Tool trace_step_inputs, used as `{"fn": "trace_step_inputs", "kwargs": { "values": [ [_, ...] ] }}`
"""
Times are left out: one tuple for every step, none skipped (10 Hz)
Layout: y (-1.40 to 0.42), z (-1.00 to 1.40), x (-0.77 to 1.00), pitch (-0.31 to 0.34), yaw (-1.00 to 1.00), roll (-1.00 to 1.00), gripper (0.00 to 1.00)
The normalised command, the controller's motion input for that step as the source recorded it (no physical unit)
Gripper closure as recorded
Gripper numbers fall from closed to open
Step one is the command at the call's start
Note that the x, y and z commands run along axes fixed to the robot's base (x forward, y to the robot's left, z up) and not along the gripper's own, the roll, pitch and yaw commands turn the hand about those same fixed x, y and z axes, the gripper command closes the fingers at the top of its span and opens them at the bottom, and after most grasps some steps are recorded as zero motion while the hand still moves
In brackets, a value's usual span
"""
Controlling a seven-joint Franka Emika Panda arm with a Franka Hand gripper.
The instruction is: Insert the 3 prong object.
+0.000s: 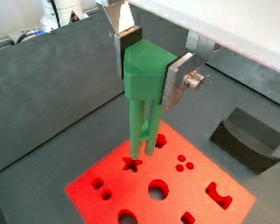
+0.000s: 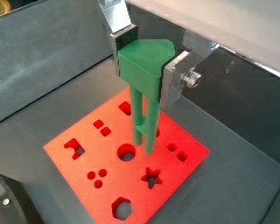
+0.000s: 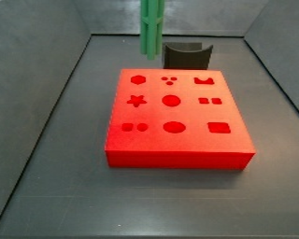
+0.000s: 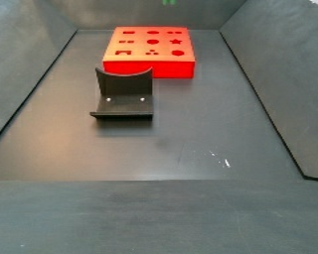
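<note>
My gripper is shut on the head of the green 3 prong object and holds it upright with the prongs pointing down. This shows in both wrist views, with silver fingers on either side of the head. The prongs hang above the flat red block with shaped holes, over its hole pattern. In a side view the green bar hangs from the top edge above the far side of the red block; the gripper itself is out of that view.
A small dark grey block with a curved cut-out stands just beyond the red block, also seen in a wrist view and a side view. Grey walls enclose the dark floor.
</note>
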Motion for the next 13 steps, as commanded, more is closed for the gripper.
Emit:
{"fn": "trace_step_inputs", "kwargs": {
  "values": [
    [0.15, -0.08, 0.0, 0.0, 0.0, 0.1, 1.0],
    [0.44, -0.07, 0.0, 0.001, 0.0, 0.09, 1.0],
    [0.59, -0.1, 0.0, 0.0, 0.0, 0.06, 1.0],
    [0.7, -0.17, 0.01, 0.0, 0.0, 0.0, 1.0],
    [0.65, -0.28, 0.11, -0.03, 0.0, -0.1, 1.0],
    [0.56, -0.44, 0.22, -0.147, 0.0, -0.18, 1.0],
    [0.41, -0.46, 0.26, -0.24, -0.01, -0.2, 1.0],
    [0.16, -0.48, 0.17, -0.294, -0.12, -0.14, 1.0],
    [0.07, -0.39, 0.13, -0.284, -0.12, -0.06, 1.0],
    [0.0, -0.3, 0.13, -0.213, -0.1, 0.01, 1.0],
    [0.0, -0.32, 0.11, -0.22, -0.13, 0.05, 1.0],
    [0.0, -0.19, 0.02, -0.164, -0.09, 0.1, 1.0],
    [0.0, -0.23, 0.0, -0.139, -0.11, 0.2, 1.0]
  ]
}}
